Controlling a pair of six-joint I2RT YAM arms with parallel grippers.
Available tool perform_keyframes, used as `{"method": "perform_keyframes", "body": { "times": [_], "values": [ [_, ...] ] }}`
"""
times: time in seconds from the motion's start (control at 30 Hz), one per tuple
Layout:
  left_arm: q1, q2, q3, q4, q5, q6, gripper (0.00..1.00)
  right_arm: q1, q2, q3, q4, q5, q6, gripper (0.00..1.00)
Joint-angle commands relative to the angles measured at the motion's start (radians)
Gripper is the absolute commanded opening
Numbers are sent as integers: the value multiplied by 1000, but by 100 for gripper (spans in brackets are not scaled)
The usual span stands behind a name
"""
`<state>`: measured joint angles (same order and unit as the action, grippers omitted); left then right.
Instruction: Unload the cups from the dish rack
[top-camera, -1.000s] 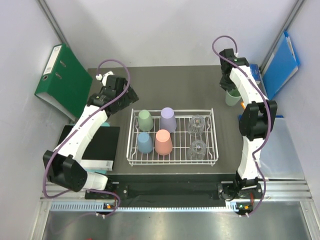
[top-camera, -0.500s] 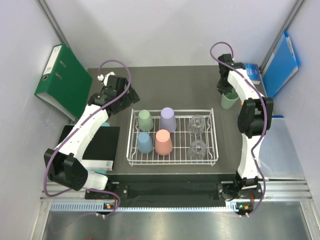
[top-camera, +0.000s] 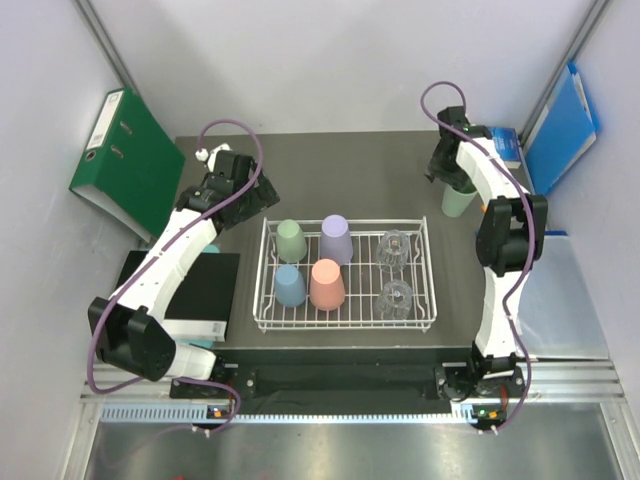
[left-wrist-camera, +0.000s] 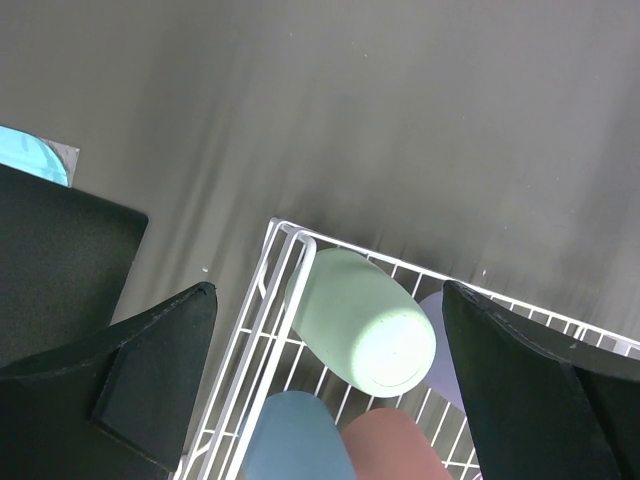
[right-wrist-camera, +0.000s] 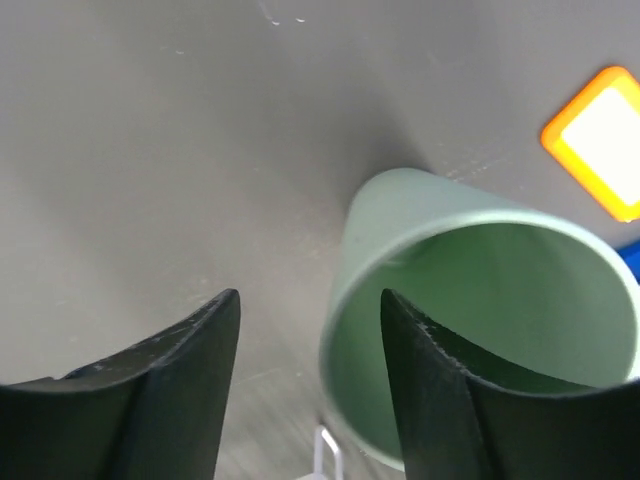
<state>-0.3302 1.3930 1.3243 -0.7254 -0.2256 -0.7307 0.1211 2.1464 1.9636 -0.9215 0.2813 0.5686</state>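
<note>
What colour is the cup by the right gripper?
The cup is pale green, clearest in the right wrist view.

Bright, even light is falling from above, spreading a sheen across the dark grey tabletop (left-wrist-camera: 400, 120). The pale green plastic cup (right-wrist-camera: 380, 240) is casting a soft shadow, its near rim blurring.

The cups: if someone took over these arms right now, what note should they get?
Left gripper open, over the rack's far-left corner, above an upside-down green cup.
Right gripper open, fingers either side of the rim of a second green cup, upright on the table, far right.
Done: that cup is out.
Left in the rack: the first green cup, lilac cup, blue cup, pink cup, two clear glasses.
</note>
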Motion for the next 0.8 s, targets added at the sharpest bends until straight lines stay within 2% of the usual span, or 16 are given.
{"method": "perform_keyframes", "body": {
  "times": [0.0, 0.2, 0.27, 0.43, 0.57, 0.63, 0.67, 0.77],
  "values": [
    [-1, -9, 30, 26, -14, 27, 99, -9, -121, 64, 36, -40, 5, 60],
    [-3, -18, 55, 40, -15, 42, 99, -6, -239, 132, 27, -70, 30, 67],
    [-10, -23, 62, 49, -11, 53, 99, 5, -293, 133, 42, -80, 30, 72],
    [-85, -11, 96, 72, -52, 102, 99, 61, -521, 22, 166, -192, -32, 84],
    [-225, 21, 133, 35, -151, 175, 99, 132, -762, -251, 309, -322, -81, 95],
    [-268, 35, 136, 12, -198, 183, 99, 196, -848, -365, 364, -329, -108, 98],
    [-271, 37, 132, -8, -204, 175, 99, 216, -940, -487, 431, -338, -114, 99],
    [-270, 18, 84, -11, -210, 159, 99, 273, -1103, -699, 510, -344, -107, 99]
  ]
}}
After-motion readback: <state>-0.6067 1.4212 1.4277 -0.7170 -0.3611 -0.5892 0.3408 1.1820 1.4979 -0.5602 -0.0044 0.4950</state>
